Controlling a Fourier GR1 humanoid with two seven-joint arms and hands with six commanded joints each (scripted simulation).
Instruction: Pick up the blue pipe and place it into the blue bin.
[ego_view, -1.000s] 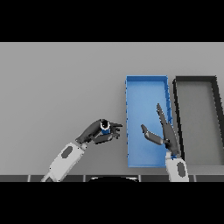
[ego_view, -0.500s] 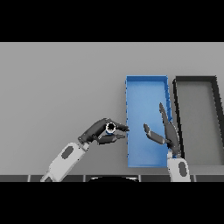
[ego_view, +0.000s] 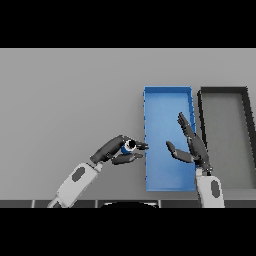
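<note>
In the head view my left hand (ego_view: 114, 150) is shut on the small blue pipe (ego_view: 127, 146), whose round end faces me. It holds the pipe just left of the blue bin (ego_view: 148, 107), close to the bin's left wall and above the table. The fingertips (ego_view: 142, 146) almost reach that wall. Over the bin's right half my right hand (ego_view: 192, 147) hovers open, fingers straight and pointing away from me, thumb turned toward the pipe.
A black bin (ego_view: 201, 107) stands directly right of the blue one, its walls touching or nearly so. Grey table (ego_view: 65, 100) spreads to the left and behind both bins.
My left hand has moved the pipe slightly rightward, from close to the blue bin's left wall to a little closer. The right hand has barely shifted.
</note>
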